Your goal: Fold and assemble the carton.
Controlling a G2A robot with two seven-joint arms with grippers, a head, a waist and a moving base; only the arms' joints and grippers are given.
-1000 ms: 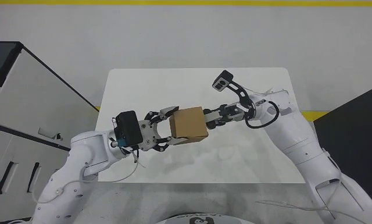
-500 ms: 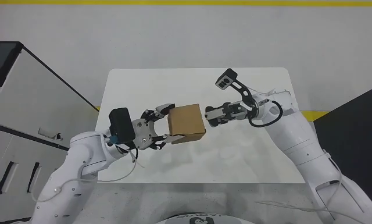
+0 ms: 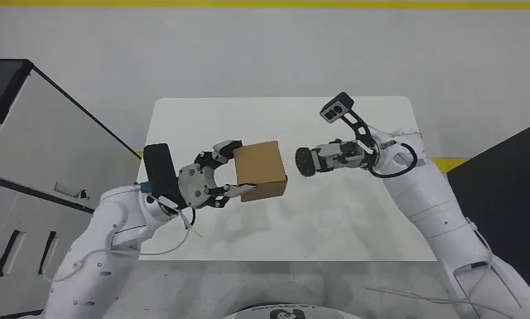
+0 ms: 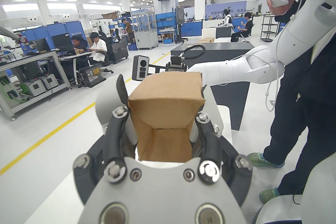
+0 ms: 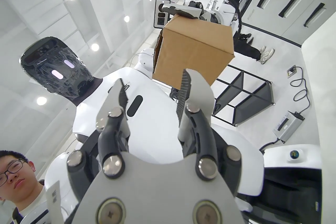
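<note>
pinching the carton [image 3: 263, 171] above the tabletop [image 3: 356, 228] by one end, the left jaws may crush it or let it slip; right jaws spread, nearby.

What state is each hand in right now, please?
Left hand: closed, holding the carton.
Right hand: open, empty, apart from the carton.

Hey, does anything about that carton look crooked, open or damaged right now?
Yes. The carton, held tilted by the left end effector, is not closed at the end facing it: the flaps there fold inward, leaving a hollow. In the right wrist view, one side flap stands slightly ajar with a rough edge.
</note>
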